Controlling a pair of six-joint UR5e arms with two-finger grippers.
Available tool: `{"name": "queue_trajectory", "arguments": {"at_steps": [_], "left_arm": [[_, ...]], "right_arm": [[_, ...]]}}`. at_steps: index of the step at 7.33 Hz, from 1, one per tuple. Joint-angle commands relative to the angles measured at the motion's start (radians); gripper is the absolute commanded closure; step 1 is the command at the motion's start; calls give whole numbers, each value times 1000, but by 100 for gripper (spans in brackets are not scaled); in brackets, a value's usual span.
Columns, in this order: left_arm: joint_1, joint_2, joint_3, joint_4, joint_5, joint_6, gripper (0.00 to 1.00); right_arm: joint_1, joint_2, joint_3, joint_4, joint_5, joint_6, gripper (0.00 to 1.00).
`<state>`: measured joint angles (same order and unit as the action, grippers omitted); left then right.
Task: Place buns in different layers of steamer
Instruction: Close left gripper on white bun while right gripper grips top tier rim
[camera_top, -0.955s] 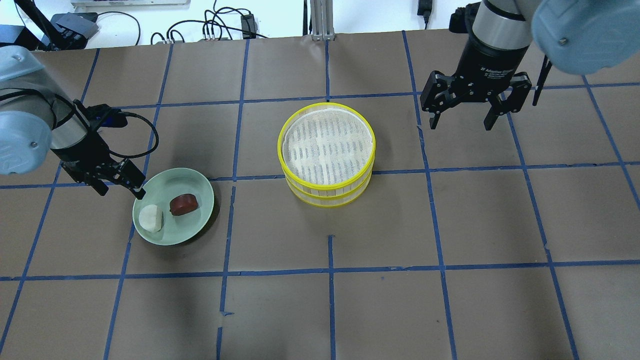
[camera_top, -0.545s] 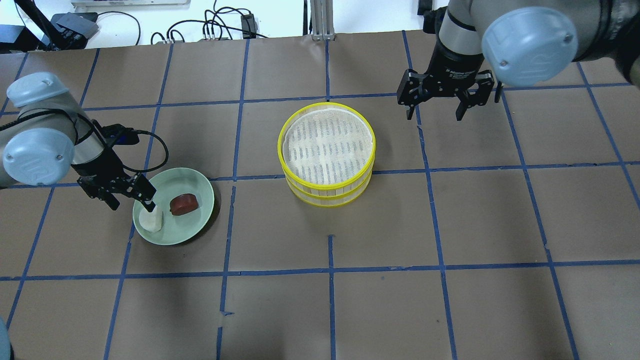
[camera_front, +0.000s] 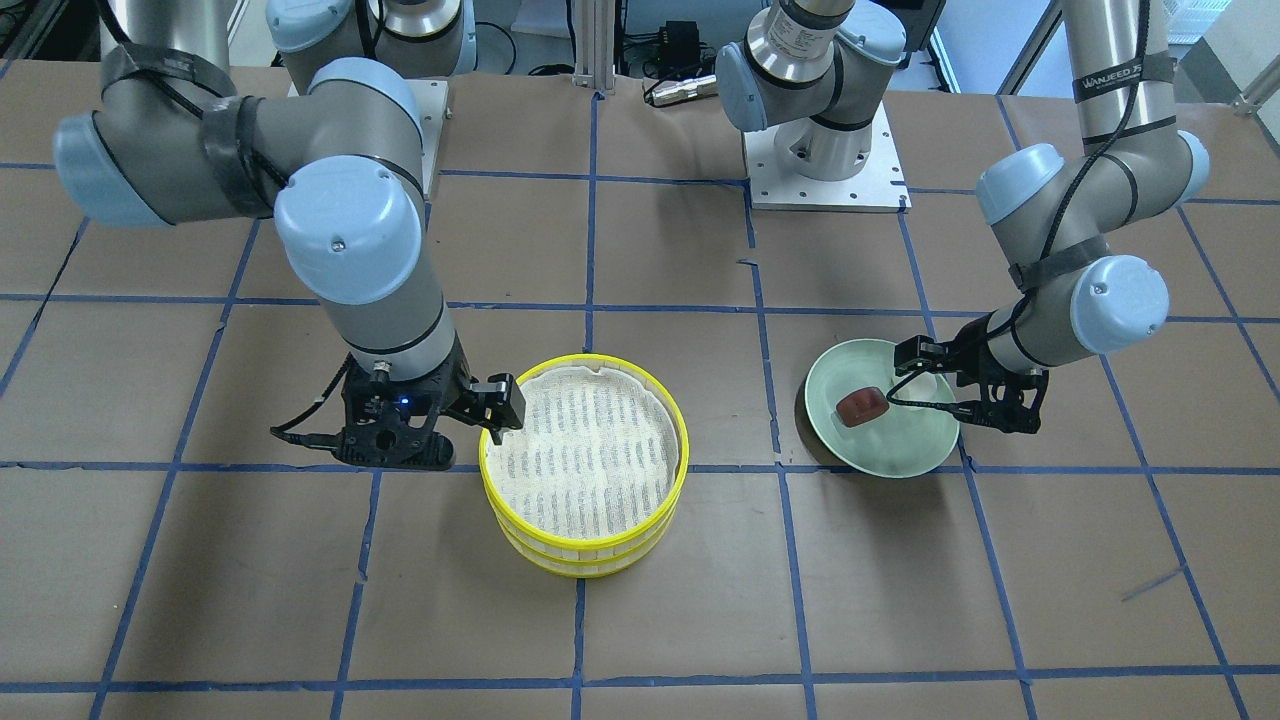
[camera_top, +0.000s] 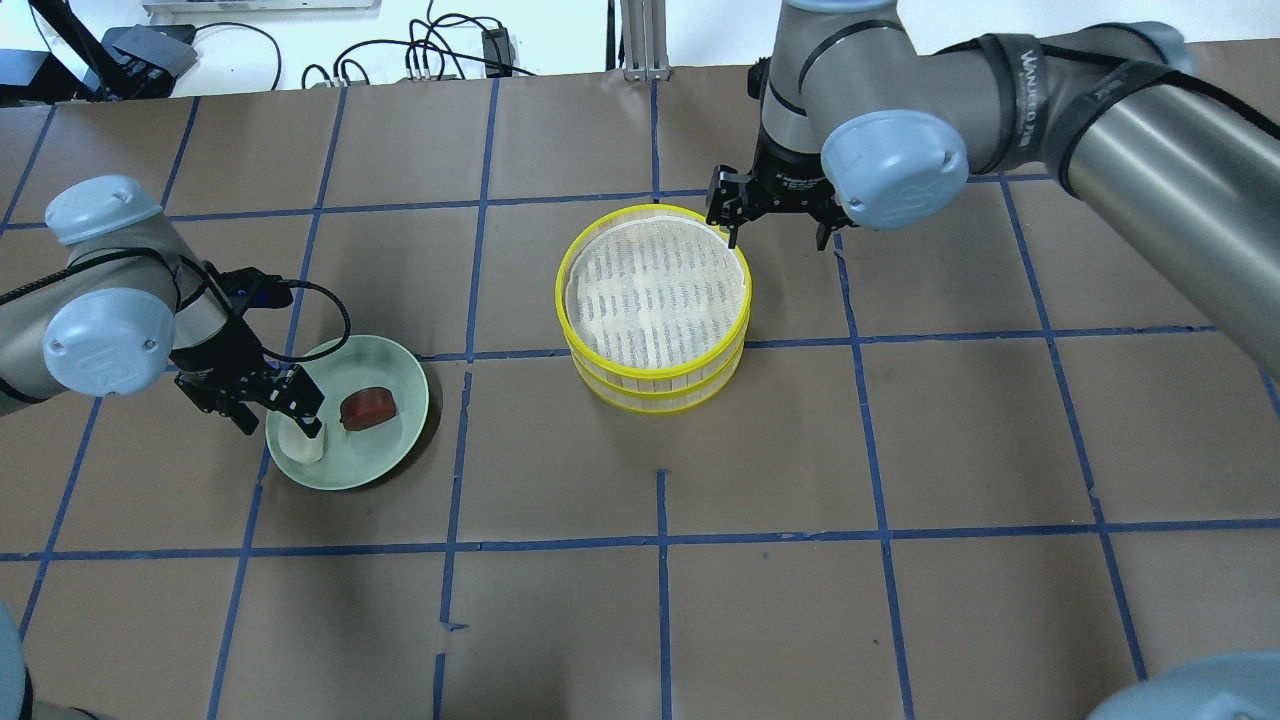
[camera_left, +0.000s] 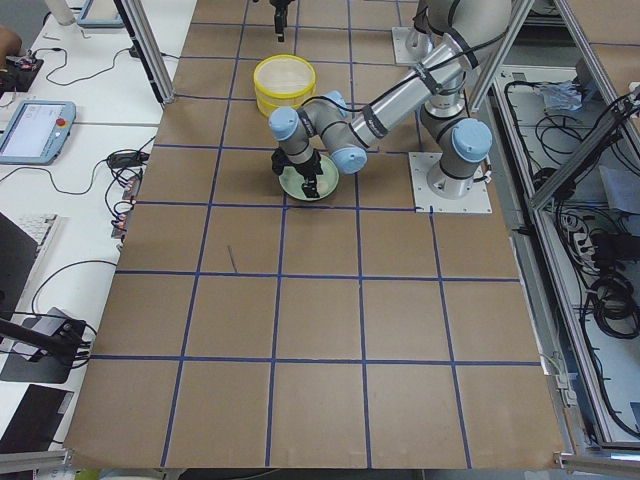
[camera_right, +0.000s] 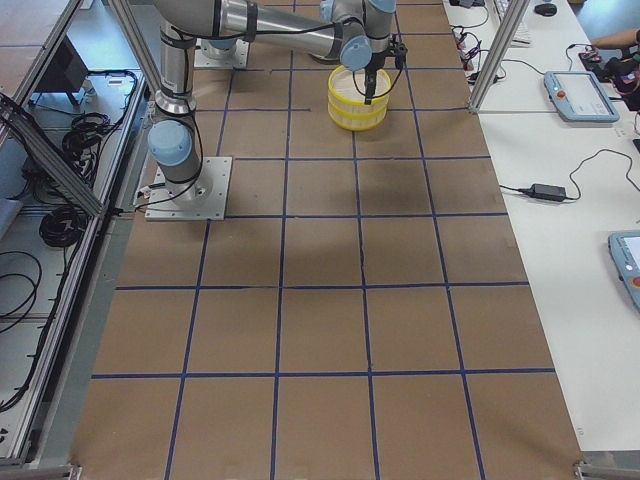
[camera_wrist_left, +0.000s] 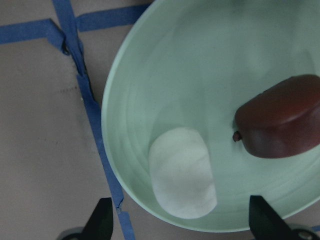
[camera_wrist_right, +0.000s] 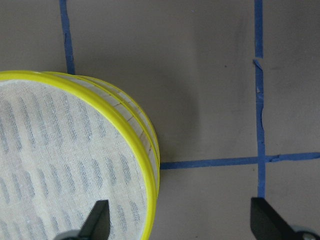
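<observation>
In the last second both hands closed in — my left hand (camera_top: 279, 427) now sits wide open astride the white bun (camera_wrist_left: 182, 172) on the plate (camera_wrist_left: 200, 60), brown bun (camera_wrist_left: 277, 117) beside it; my right hand (camera_top: 778, 240), also wide, straddles the steamer (camera_top: 657, 378) rim. Grasps look next — top tray empty.

Both the left arm (camera_front: 1120, 180) and the right arm (camera_front: 160, 120) are silver-grey tubes with rounded pale blue caps (camera_top: 893, 160) at the joints, each cap showing a small screw. Each arm stands on a square white plate (camera_front: 790, 192) dotted with bolts. Black straps wrap the tubes near the caps, some printed WANJEED in white. Past the last cap each arm ends in black jaws, and a black cable (camera_top: 346, 318) loops off the left arm there.
</observation>
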<state>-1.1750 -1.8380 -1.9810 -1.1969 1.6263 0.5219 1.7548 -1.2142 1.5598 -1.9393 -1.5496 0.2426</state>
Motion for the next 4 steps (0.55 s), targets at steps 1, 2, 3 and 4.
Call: {"name": "queue_trajectory", "arguments": {"at_steps": [1, 2, 3, 4], "left_arm": [[0, -3, -1, 5, -2, 0, 22], [0, -6, -2, 5, -3, 0, 23], [0, -9, -1, 5, -5, 0, 29], [-2, -9, -1, 5, -8, 0, 37]], "right_arm": [[21, 39, 35, -90, -4, 12, 0], [21, 50, 39, -93, -4, 12, 1], [22, 62, 54, -127, -4, 14, 5], [22, 71, 60, -154, -6, 14, 15]]}}
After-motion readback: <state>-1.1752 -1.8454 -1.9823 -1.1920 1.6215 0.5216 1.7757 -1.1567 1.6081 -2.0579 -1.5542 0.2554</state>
